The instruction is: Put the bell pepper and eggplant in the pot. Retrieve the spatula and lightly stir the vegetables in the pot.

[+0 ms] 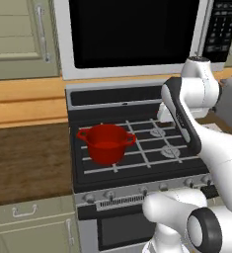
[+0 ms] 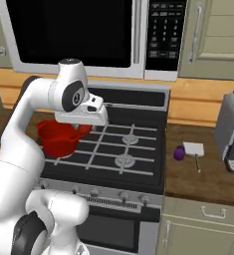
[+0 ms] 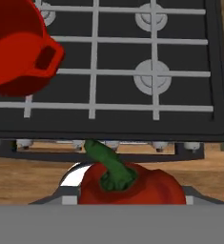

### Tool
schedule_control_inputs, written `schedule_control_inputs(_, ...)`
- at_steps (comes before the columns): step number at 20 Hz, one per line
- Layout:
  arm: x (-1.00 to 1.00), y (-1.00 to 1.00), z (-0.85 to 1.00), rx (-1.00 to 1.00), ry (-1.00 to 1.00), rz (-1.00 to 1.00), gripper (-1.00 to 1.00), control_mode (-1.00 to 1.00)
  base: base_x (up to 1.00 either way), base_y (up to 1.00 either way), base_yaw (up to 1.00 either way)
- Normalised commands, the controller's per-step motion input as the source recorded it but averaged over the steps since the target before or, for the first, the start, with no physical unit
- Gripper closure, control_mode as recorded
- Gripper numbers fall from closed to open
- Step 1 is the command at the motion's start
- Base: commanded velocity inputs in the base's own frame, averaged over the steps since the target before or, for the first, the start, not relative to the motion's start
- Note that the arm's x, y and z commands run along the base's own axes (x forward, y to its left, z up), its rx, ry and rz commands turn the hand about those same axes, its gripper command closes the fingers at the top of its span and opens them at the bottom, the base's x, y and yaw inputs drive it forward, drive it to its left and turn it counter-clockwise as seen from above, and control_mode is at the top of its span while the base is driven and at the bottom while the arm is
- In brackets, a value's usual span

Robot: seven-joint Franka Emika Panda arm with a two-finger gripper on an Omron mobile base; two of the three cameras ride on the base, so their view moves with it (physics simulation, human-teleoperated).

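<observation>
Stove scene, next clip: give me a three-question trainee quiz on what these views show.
1. True or false: the pot stands on the stove, on its left side in the base views.
2. In the right base view, what lies on the counter beside the eggplant? A) a knife B) the spatula C) a lid
3. Fill in: in the hand view, the red vegetable with the green stem sitting right at the hand is the ____.

Key: 1 true. 2 B. 3 bell pepper, apparently held in the hand.
</observation>
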Motion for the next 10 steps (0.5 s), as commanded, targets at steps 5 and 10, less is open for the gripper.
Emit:
schedule_control_inputs(5,0.0,0.0,0.0,0.0,0.0,0.0,1.0,1.0,0.06,1.0,0.0)
schedule_control_inputs(10,0.0,0.0,0.0,0.0,0.0,0.0,1.0,1.0,0.12,0.73,0.0)
